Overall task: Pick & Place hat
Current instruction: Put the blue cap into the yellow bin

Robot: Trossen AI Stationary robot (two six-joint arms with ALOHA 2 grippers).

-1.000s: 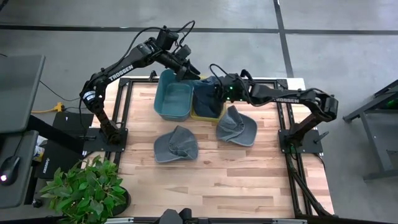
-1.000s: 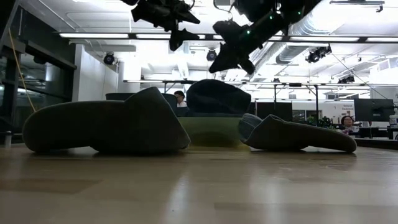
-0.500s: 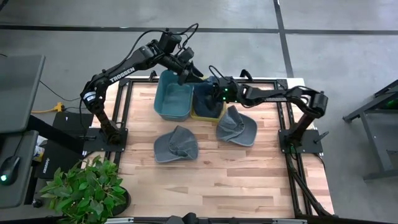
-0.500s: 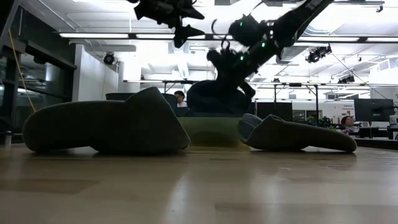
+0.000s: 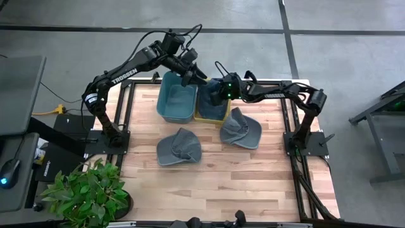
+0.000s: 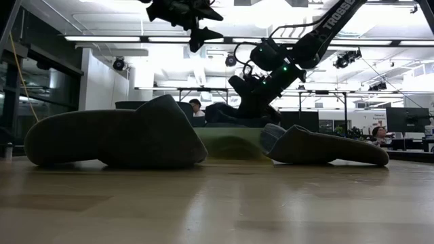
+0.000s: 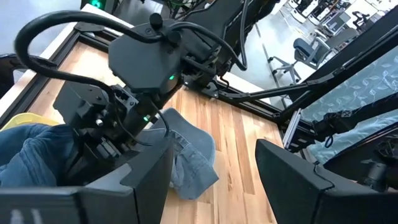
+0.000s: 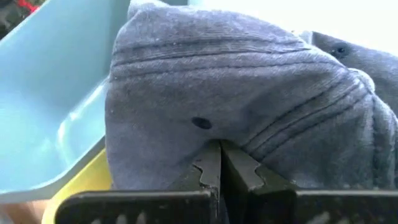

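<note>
- Hat, a grey-blue ribbed cloth cap, sits in the yellow plastic bin at the far side of the wooden counter. The right end effector is pressed down on its crown with fingers brought together on a fold of the cloth.
- Risk one: the grip takes only a thin pinch of fabric. If that fold slips free on lifting, the cap falls back into the bin or lands across its rim.
- Risk two: the teal plastic bin stands directly beside the yellow one, their walls touching. Dragging the cap sideways could catch a wall and shift either bin.
- Risk three: the left end effector hangs above the bins, fingers apart and empty, close to the right arm's wrist. A rise by the right arm could bring the two arms into contact.
- Two more grey cloth caps lie on the counter nearer the front, one to the left and one just in front of the yellow bin.
- The right wrist view alone shows the closed fingers on the cloth. The high view hides that contact under the arm but shows both bins side by side.
- The low view shows the left end effector held well above the bins, which the overhead view cannot confirm.
</note>
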